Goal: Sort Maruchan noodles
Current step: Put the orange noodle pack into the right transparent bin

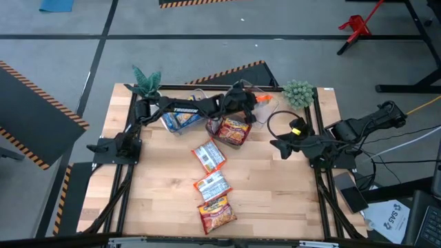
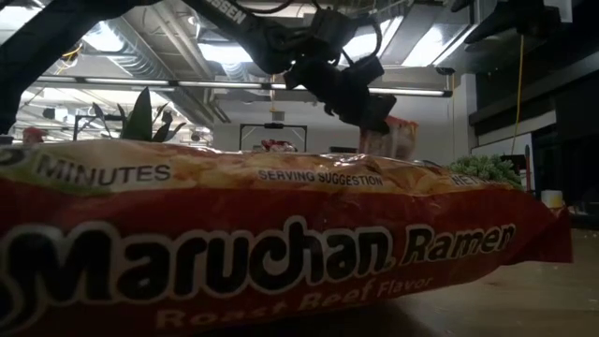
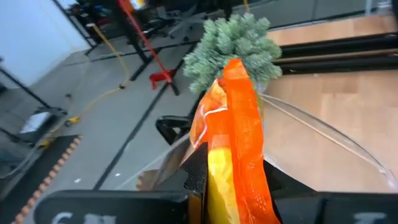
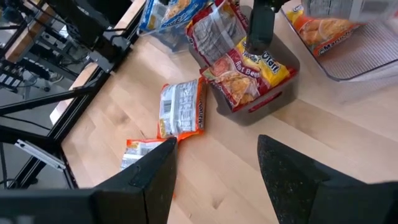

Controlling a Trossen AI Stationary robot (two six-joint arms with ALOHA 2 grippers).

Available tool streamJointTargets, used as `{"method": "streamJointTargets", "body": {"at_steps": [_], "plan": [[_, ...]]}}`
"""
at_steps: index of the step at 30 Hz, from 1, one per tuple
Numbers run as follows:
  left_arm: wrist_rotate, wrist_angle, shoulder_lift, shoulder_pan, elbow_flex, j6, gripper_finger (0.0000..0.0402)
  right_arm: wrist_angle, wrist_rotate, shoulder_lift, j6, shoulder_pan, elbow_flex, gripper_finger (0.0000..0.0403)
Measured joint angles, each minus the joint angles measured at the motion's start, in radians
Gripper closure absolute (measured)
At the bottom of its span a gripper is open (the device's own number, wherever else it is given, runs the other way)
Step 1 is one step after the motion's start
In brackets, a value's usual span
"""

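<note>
My left gripper [image 1: 253, 105] reaches across the far side of the table and is shut on an orange Maruchan packet [image 3: 235, 124], over a clear bin [image 3: 329, 134]. A grey bin [image 4: 283, 87] holds red packets [image 4: 245, 71]. Another bin holds blue packets [image 1: 180, 119], and the clear bin holds an orange packet [image 4: 326, 28]. Three packets lie flat on the table [image 1: 208, 156] [image 1: 211, 184] [image 1: 217, 211]; the nearest one fills the low view [image 2: 281, 253]. My right gripper [image 4: 214, 168] is open and waits at the table's right side [image 1: 282, 146]. My left gripper pinches the orange packet between its two fingers at one end [image 3: 214, 171]; the rest sticks out past the fingertips. In the low view the packet [image 2: 388, 140] hangs below the gripper, lifted clear of the table.
Two small artificial plants stand at the table's far corners, one left [image 1: 146, 81] and one right [image 1: 298, 91]. A black cable loop [image 1: 279, 124] lies near the right gripper. Bare wood shows at the table's left [image 1: 158, 179] and near right [image 1: 275, 193].
</note>
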Motion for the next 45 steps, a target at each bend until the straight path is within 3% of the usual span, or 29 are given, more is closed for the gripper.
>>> {"method": "streamJointTargets", "body": {"at_steps": [6,11,25,36,45], "plan": [[-0.039,0.024,0.0,-0.012,0.0,0.08,0.0355,0.001,0.011,0.0,0.001,0.0,0.0,0.0197],[-0.114,0.025,0.011,-0.008,0.001,0.009,0.0355,0.002,0.012,0.0,0.002,0.0,0.0,0.0197],[-0.104,0.022,0.082,-0.042,0.0,-0.005,0.0356,0.006,0.01,0.001,0.021,0.0,0.0,0.0197],[0.139,0.023,0.082,-0.045,0.0,-0.067,0.0313,0.006,0.009,0.001,0.021,0.0,0.0,0.0197],[0.265,-0.028,0.041,-0.051,0.0,-0.155,0.0256,0.006,0.001,0.001,0.021,-0.001,0.0,0.0197]]}}
